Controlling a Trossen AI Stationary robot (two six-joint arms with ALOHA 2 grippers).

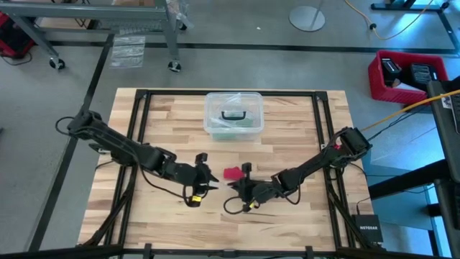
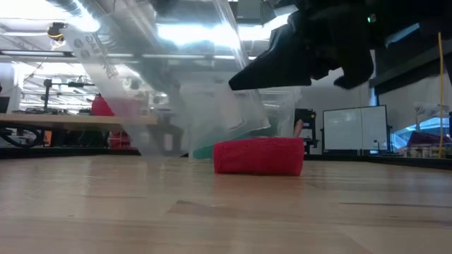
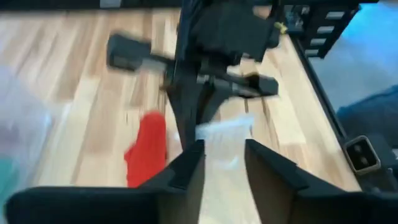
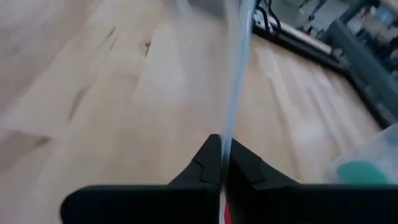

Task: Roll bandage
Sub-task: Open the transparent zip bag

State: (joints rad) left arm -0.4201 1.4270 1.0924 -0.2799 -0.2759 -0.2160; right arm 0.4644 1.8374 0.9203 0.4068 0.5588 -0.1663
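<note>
On the wooden tabletop (image 1: 302, 216) we are seeing the bandage (image 1: 231, 173), rolled, lying between both hands, nearer the right hand (image 1: 244, 188), which is pinching a clear bag (image 4: 239, 50), while the left hand (image 1: 203, 178) is waiting spread.

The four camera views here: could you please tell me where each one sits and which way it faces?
High view: above the table, looking straight down; both arms, bandage between the grippers, box behind.
Low view: at tabletop height, looking level; bandage, a dark gripper above.
Left wrist view: on the left arm, past its open left gripper to the bandage and bag.
Right wrist view: on the right arm; right gripper pinches the bag.
All show the bandage, the right wrist view only a sliver of it.
</note>
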